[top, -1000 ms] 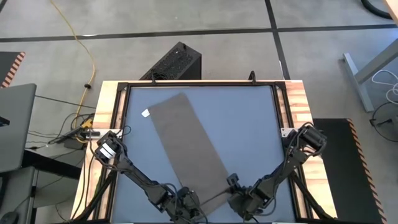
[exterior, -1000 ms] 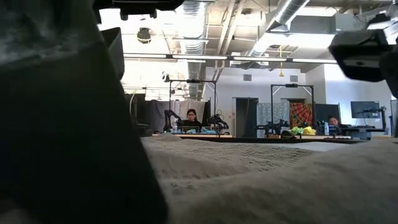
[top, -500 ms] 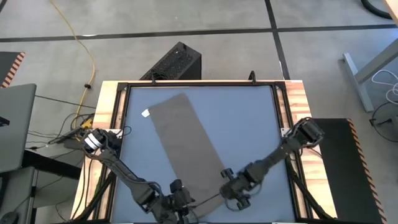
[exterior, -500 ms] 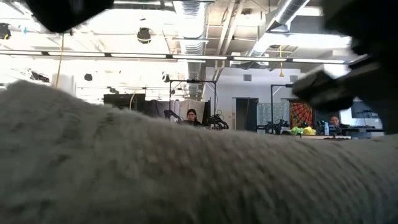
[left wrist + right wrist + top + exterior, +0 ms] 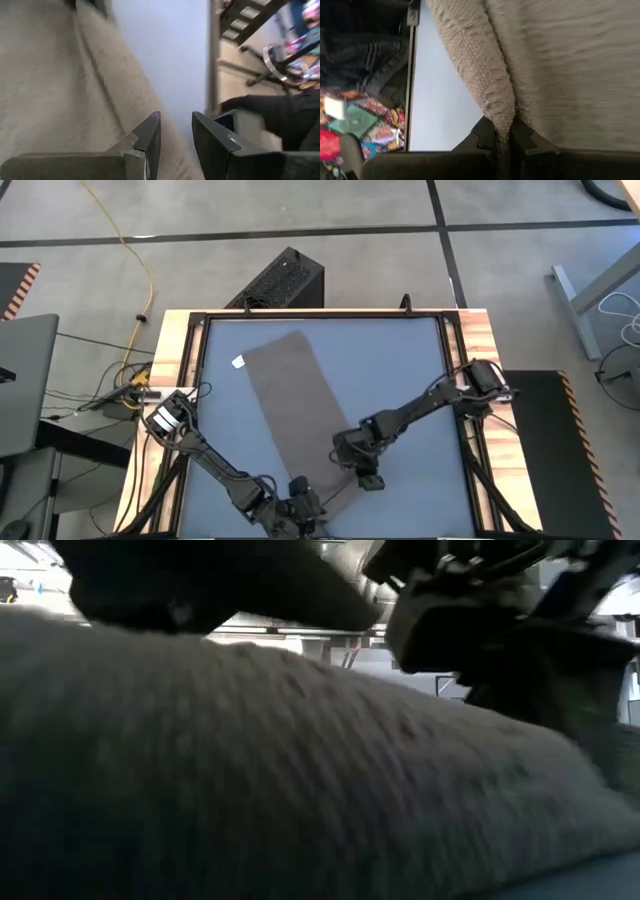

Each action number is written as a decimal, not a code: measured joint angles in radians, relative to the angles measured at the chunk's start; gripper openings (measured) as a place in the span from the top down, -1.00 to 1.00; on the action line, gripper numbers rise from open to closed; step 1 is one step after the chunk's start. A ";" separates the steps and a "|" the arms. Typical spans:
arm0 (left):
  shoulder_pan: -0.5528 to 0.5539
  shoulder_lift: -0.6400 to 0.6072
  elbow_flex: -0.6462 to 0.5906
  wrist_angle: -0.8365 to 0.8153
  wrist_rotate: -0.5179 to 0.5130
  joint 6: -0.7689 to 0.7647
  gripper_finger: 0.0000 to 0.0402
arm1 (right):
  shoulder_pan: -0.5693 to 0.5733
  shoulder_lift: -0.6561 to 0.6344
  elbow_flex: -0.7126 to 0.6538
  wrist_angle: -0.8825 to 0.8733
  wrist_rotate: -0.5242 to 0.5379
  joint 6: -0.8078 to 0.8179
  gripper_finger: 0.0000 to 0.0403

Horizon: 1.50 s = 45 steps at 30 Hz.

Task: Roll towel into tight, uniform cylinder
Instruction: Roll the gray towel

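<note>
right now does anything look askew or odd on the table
Yes: the long taupe grey-brown fabric towel lies diagonally across the blue table, not square to its edges. The right gripper pinches one near edge, so that end is uneven.

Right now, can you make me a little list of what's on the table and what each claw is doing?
cloth: towel, long taupe strip lying slantwise on the blue table
tag: small white tag at the towel's far edge
right claw: shut, pinching a fold of the towel's near part, lifted and carried over the strip
left claw: open, at the towel's near end, gripping nothing
rolled: not yet
</note>
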 joint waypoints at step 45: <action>0.082 0.093 0.004 -0.120 0.294 -0.194 1.00 | 0.000 -0.257 -0.025 -0.205 0.200 -0.112 0.16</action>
